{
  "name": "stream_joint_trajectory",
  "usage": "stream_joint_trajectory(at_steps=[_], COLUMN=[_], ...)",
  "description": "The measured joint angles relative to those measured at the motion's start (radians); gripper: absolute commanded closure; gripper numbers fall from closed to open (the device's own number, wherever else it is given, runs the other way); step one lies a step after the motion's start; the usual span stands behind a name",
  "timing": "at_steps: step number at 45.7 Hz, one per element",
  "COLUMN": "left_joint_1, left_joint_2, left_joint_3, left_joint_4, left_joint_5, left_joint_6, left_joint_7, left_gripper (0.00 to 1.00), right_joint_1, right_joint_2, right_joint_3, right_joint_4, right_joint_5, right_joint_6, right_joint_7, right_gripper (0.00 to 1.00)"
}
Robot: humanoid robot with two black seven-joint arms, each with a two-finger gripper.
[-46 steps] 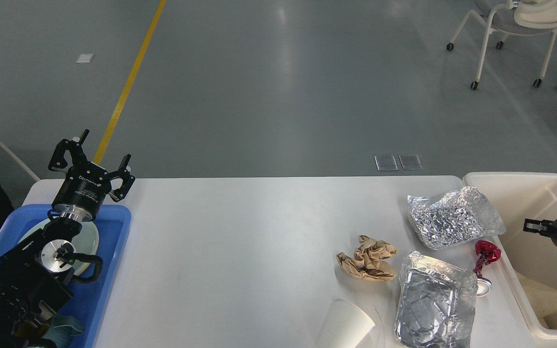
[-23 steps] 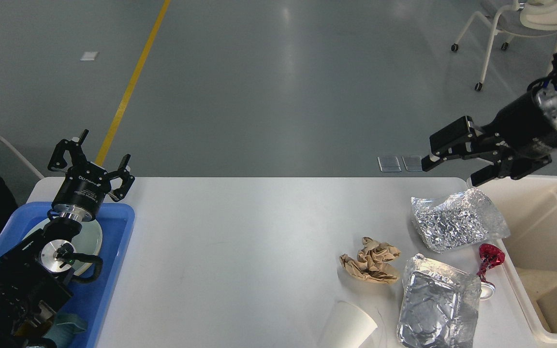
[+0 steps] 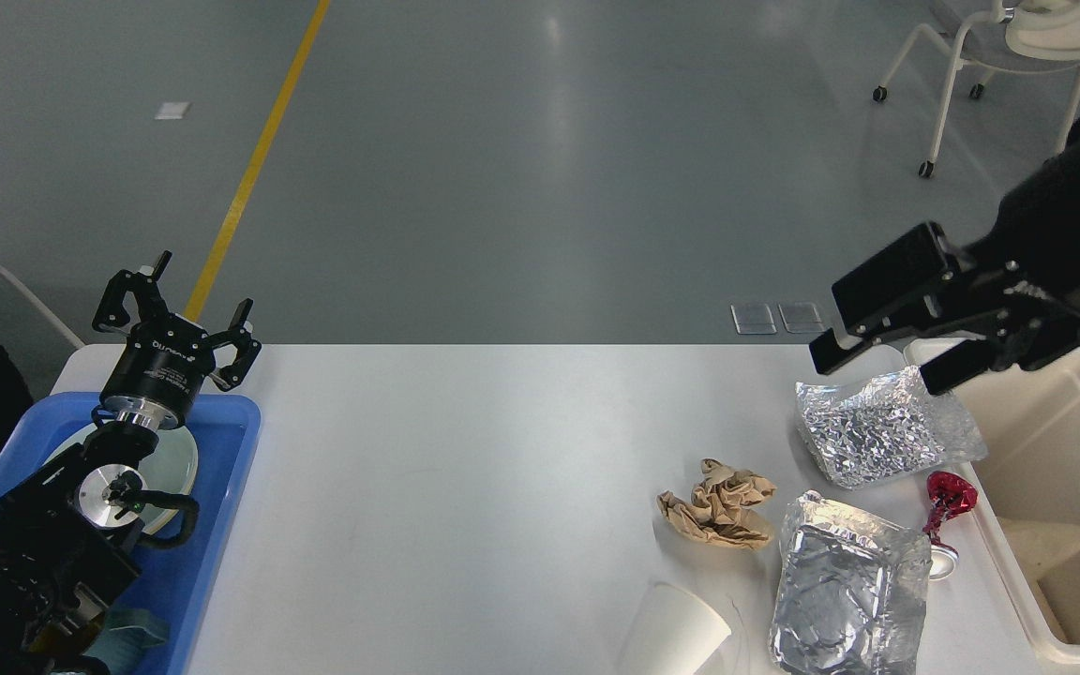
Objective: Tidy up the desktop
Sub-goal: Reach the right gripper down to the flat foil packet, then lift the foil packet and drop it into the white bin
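The white desktop [image 3: 465,469] fills the lower view. On its right side lie a crumpled silver foil bag [image 3: 882,427], a flat silver foil pouch [image 3: 845,586], a crumpled brown paper [image 3: 718,506], a red foil wrapper [image 3: 948,497] and a tipped white paper cup [image 3: 676,633]. My right gripper [image 3: 873,367] is open and empty, hovering high above the far edge of the crumpled foil bag. My left gripper [image 3: 179,314] is open and empty, held above the far end of the blue tray [image 3: 221,469].
The blue tray at the left holds a pale round plate [image 3: 179,464] under my left arm. A cream plastic bin [image 3: 1060,487] stands at the right table edge with a beige scrap inside. A wheeled chair [image 3: 999,56] stands on the floor at the far right.
My right arm has swung up from low over the bin to high over the crumpled foil bag. The left arm has not moved.
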Motion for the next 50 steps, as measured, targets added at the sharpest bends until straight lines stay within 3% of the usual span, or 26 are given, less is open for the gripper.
stream_joint_trajectory(at_steps=[4,13,19,24,38,40,41,45,48,50], left_joint_1=[0.0,0.0,0.0,0.0,0.0,0.0,0.0,-0.001,-0.001,-0.001], left_joint_2=[0.0,0.0,0.0,0.0,0.0,0.0,0.0,0.0,0.0,0.0], left_joint_3=[0.0,0.0,0.001,0.002,0.002,0.002,0.002,0.002,0.002,0.002], left_joint_4=[0.0,0.0,0.0,0.0,0.0,0.0,0.0,0.0,0.0,0.0], left_joint_5=[0.0,0.0,0.0,0.0,0.0,0.0,0.0,0.0,0.0,0.0], left_joint_6=[0.0,-0.001,-0.001,-0.001,0.0,0.0,0.0,0.0,0.0,0.0], left_joint_7=[0.0,0.001,0.001,0.001,0.001,0.001,0.001,0.001,0.001,0.001], left_gripper=[0.0,0.0,0.0,0.0,0.0,0.0,0.0,0.0,0.0,0.0], right_joint_1=[-0.174,-0.639,-0.879,-1.026,-1.247,-1.262,-1.269,-1.294,-1.307,-1.31], right_joint_2=[-0.006,0.083,0.147,0.187,0.237,0.24,0.242,0.247,0.25,0.254], right_joint_3=[-0.048,-0.13,-0.14,-0.141,-0.106,-0.103,-0.1,-0.088,-0.083,-0.081], right_joint_4=[0.03,-0.005,-0.056,-0.13,-0.32,-0.331,-0.336,-0.351,-0.36,-0.363], right_joint_5=[0.001,0.006,0.02,0.048,0.068,0.069,0.07,0.086,0.094,0.096], right_joint_6=[-0.15,-0.597,-0.79,-0.889,-1.019,-1.034,-1.042,-1.079,-1.105,-1.115], right_joint_7=[0.0,-0.002,-0.001,-0.001,0.006,0.009,0.011,0.026,0.042,0.044], right_gripper=[0.0,0.0,0.0,0.0,0.01,0.1,0.2,0.81,1.0,1.0])
